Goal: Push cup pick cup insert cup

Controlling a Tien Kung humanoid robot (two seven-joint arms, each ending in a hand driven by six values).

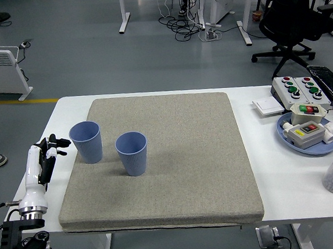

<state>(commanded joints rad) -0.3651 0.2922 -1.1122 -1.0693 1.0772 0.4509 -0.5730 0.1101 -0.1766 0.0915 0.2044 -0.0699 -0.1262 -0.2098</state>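
On the grey woven mat (175,158) covering the white table (289,189), two ribbed pale-blue plastic cups stand upright and apart: the left cup (86,142) near the mat's left edge, the second cup (132,153) just right of it and slightly nearer. The robot's left hand (48,155) hovers off the mat's left edge, beside the left cup but not touching it; its fingers look loosely open, gripping nothing. The right hand is out of view. The push seems over, with picking a cup next; in such a push, contact low on the cup wall, moving slowly toward the second cup, should keep it from tipping on the soft mat.
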